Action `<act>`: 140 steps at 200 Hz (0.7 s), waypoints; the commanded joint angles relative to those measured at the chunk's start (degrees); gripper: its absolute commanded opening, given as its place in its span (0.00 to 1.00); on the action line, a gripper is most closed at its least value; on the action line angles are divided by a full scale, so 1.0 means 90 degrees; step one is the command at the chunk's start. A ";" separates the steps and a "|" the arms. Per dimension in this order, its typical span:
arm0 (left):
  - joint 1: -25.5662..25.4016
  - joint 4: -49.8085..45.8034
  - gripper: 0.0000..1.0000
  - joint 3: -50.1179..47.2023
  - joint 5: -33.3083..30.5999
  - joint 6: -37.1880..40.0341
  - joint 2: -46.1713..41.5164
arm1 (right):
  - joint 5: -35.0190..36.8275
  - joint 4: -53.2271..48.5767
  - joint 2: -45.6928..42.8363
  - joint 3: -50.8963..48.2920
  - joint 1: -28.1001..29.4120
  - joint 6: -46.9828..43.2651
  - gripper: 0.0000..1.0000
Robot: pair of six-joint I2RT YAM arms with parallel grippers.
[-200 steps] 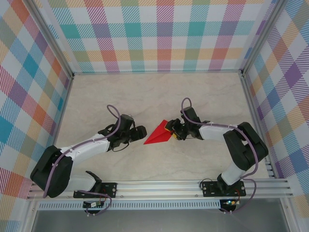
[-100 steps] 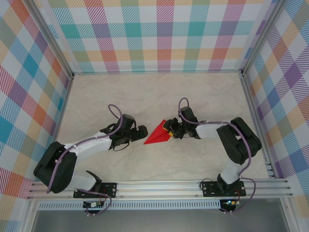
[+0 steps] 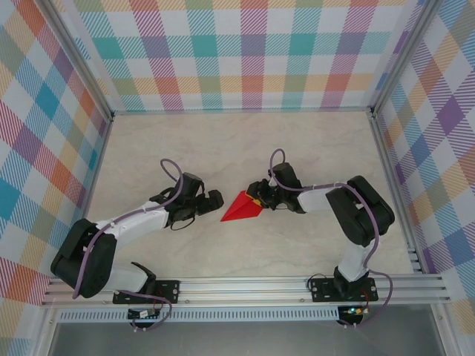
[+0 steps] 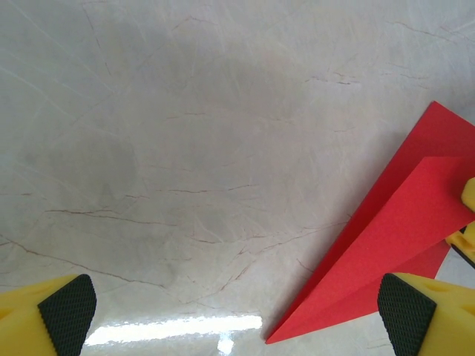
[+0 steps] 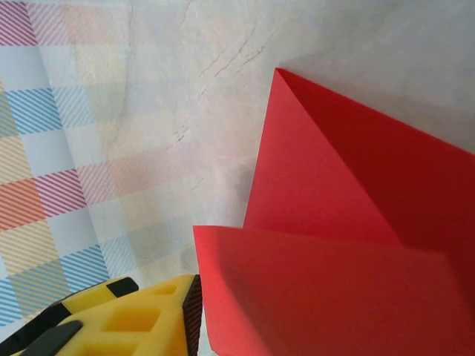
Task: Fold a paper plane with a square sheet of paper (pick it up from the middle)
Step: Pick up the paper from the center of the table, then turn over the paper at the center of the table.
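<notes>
Spreading wide, the left hand (image 3: 215, 200) now sits empty just off the nose of the bright red folded paper dart (image 3: 241, 208) on the pale counter (image 3: 223, 148), while the right hand (image 3: 258, 199) narrows at its tail (gripping? cannot tell), apparently taking over.

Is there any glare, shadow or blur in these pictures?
Left wrist view: a bright glare strip lies on the table near the bottom edge, with soft grey shadows above it. Right wrist view: the folded red paper close to the lens looks soft, and the checked wall is pale and washed out. Top external view: even light, no hard shadows.
</notes>
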 commanded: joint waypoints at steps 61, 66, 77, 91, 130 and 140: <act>0.0624 0.0613 1.00 -0.0244 0.1639 -0.0174 -0.0401 | -0.0528 0.0837 -0.0310 -0.0030 0.0062 -0.0508 0.07; 0.0667 0.0644 1.00 -0.0239 0.1826 -0.0187 -0.0439 | -0.0716 0.0876 -0.0386 -0.0001 0.0039 -0.0604 0.07; 0.0725 0.0735 1.00 -0.0247 0.2174 -0.0265 -0.0572 | -0.1097 0.0944 -0.0590 0.0047 -0.0017 -0.0812 0.06; 0.0743 0.0960 1.00 -0.0277 0.2624 -0.0366 -0.0796 | -0.1540 0.0819 -0.0861 0.0160 -0.0098 -0.1124 0.06; 0.0743 0.2109 1.00 -0.0406 0.3733 -0.0929 -0.1244 | -0.2598 0.0735 -0.1305 0.0486 -0.0310 -0.1261 0.07; 0.0743 0.2345 1.00 -0.0406 0.3899 -0.1041 -0.1268 | -0.2755 0.0771 -0.1359 0.0563 -0.0326 -0.1170 0.07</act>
